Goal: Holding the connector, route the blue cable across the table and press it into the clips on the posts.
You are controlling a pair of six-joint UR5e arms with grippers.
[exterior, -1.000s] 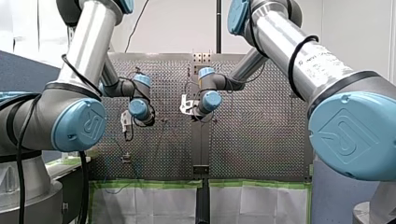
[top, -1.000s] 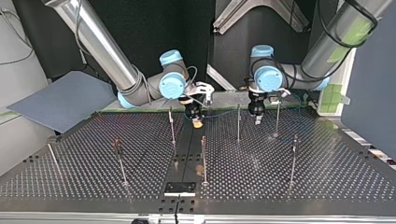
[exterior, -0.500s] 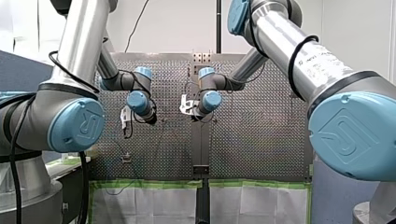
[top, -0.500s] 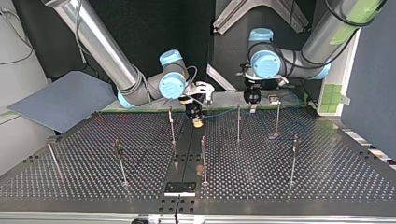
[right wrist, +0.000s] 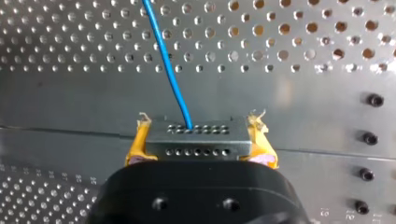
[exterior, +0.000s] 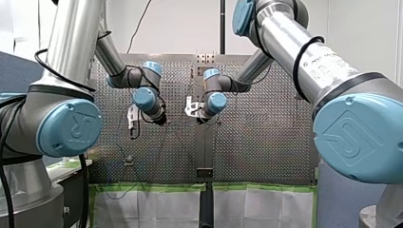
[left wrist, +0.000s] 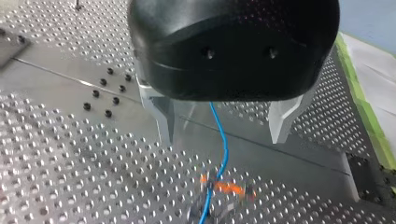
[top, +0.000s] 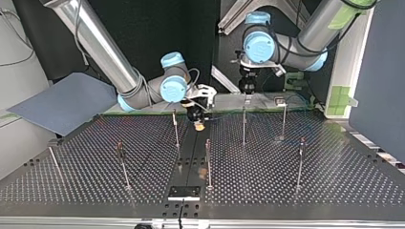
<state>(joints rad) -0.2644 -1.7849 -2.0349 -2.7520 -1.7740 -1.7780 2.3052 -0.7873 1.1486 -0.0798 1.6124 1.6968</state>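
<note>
In the right wrist view my right gripper [right wrist: 198, 136] is shut on a grey connector [right wrist: 196, 148], its yellow pads [right wrist: 138, 145] pressed against both sides. The blue cable [right wrist: 168, 65] leaves the connector and runs ahead over the perforated table. In the top view my right gripper [top: 197, 123] hangs low over the table's middle strip. My left gripper [left wrist: 223, 125] is open, its metal fingers [left wrist: 163, 119] wide apart above the blue cable [left wrist: 223, 147], which leads into an orange-marked clip [left wrist: 225, 189]. In the top view my left gripper [top: 247, 97] hangs high behind a post [top: 243, 125].
Several thin posts stand on the perforated table [top: 334, 171], among them one [top: 175, 126] beside my right gripper, one [top: 208, 162] nearer the middle and one [top: 283, 119] at the right. A dark plate [top: 184, 192] lies at the near edge.
My left gripper has risen off the table and drifted towards the top view's left, away from the posts, staying open. My right gripper has held still on the connector.
</note>
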